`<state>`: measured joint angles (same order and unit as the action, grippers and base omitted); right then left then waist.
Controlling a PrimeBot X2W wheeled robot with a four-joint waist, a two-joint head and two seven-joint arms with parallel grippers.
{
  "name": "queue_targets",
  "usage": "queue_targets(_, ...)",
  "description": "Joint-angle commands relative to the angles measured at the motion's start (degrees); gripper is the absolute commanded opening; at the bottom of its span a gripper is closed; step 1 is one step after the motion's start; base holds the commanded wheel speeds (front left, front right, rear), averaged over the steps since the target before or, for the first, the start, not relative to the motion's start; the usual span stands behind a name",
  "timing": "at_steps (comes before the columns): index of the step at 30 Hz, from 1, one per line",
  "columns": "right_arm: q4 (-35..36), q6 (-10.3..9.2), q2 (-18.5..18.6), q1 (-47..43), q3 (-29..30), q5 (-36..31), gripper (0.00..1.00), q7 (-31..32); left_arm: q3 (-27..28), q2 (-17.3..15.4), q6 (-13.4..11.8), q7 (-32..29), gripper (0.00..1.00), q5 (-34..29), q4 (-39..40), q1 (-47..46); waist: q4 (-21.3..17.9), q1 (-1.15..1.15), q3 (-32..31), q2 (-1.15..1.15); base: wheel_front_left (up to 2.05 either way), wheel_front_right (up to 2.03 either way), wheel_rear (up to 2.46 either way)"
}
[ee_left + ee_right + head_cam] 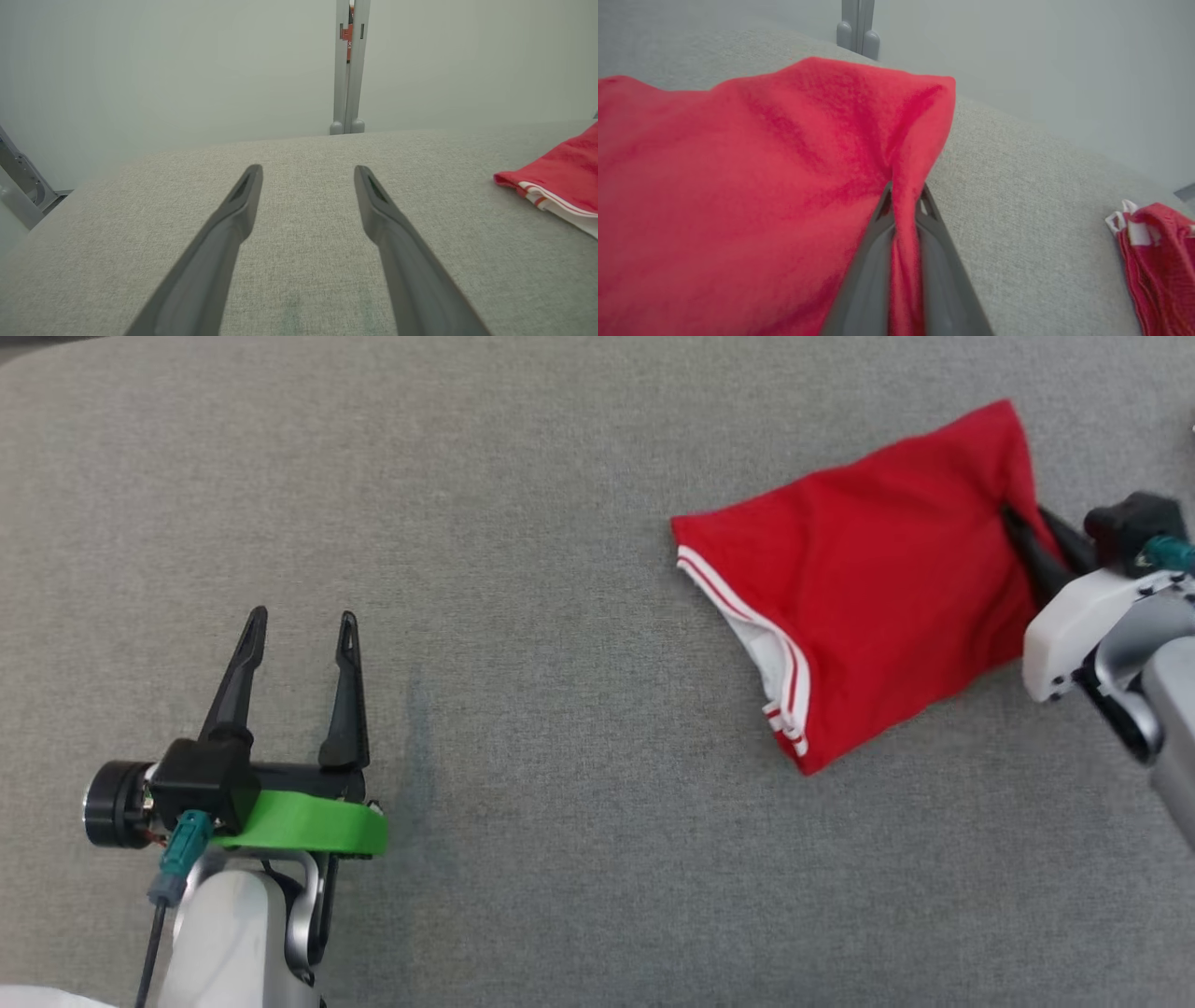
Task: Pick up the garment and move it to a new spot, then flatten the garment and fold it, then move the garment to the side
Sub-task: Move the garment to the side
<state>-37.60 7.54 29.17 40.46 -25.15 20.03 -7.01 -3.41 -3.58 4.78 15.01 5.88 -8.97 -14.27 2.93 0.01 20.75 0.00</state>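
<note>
While right hand (906,195) pinches the garment (868,588), left hand (301,621) gapes; second red cloth (1155,266) nearby

Obs: garment (868,569) solid red; hem trim (789,658) white with thin red stripes, white lining. Table cover (523,523) heathered grey weave. My left gripper (303,614): black fingers (347,691), bright green band (308,826). My right gripper (1024,515): dark fingers, white housing (1074,625), teal connector (1167,553).

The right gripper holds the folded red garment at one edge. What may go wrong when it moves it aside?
The right gripper pinches only a thin ridge of the garment; it may slip out.
Pulling from one edge may open the fold at the striped hem.
The open left gripper is far off, giving no support.
</note>
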Motion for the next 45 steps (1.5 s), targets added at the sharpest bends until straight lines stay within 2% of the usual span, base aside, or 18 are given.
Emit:
queue_targets(1, 1.29, -0.09, 2.49, 2.07, -0.6, 0.88, 0.0, 0.41, 0.29, -0.97, 0.18, 0.19, 1.0, -0.79, 0.54, -1.68, -5.28, -0.01, 6.69, 0.0, 0.0, 0.0, 0.0)
queue_targets(8, 6.09, -0.1, 14.23, 8.56, -2.84, 6.03, 0.0, 2.37, 0.77, -3.88, -0.01, 0.19, 1.0, -2.11, 2.92, -3.32, -11.43, -0.01, 13.13, 0.0, 0.0, 0.0, 0.0)
queue_targets(15, 7.54, -0.08, 21.59, 12.96, -2.28, 9.86, 0.0, 3.23, 1.26, -7.16, -0.25, -2.5, 1.0, -3.45, 8.37, -2.54, -16.81, -0.01, 16.85, 0.0, 0.0, 0.0, 0.0)
queue_targets(25, 3.15, -0.08, 28.66, 19.43, -6.08, 13.35, 0.0, 5.37, 0.17, -8.66, -0.06, -6.34, 1.0, -3.9, 15.99, -1.52, -17.85, -0.01, 17.66, 0.0, 0.0, 0.0, 0.0)
queue_targets(31, -1.56, -0.08, 29.44, 24.9, -9.18, 14.09, 0.0, 5.68, -0.37, -8.46, -0.49, -6.84, 1.0, -3.61, 18.11, -1.01, -17.06, -0.01, 17.94, 0.0, 0.0, 0.0, 0.0)
queue_targets(32, -2.81, -0.08, 29.08, 25.66, -9.8, 14.11, 0.07, 5.43, -0.47, -8.37, -0.59, -6.71, 1.0, -3.51, 18.22, -0.93, -16.83, -0.01, 17.99, 0.0, 0.0, 0.0, 0.0)
queue_targets(34, -5.09, -0.08, 28.44, 27.26, -10.39, 13.38, 1.0, 4.02, -0.69, -8.09, -0.76, -6.43, 1.0, -3.31, 18.15, -0.78, -16.36, -0.01, 18.0, 0.0, 0.0, 0.0, 0.0)
queue_targets(39, -8.92, -0.08, 26.44, 29.25, -12.48, 12.22, 1.0, 1.3, -0.51, -7.84, -1.3, -5.47, 1.0, -2.74, 16.97, -0.43, -15.62, -0.01, 16.89, 0.0, 0.0, 0.0, 0.0)
queue_targets(45, -12.13, -0.08, 19.93, 30.31, -10.85, 15.13, 1.0, -5.25, -0.12, -6.85, -2.06, -3.36, 1.0, -1.28, 13.47, 0.79, -14.8, -0.01, 11.46, 0.0, 0.0, 0.0, 0.0)
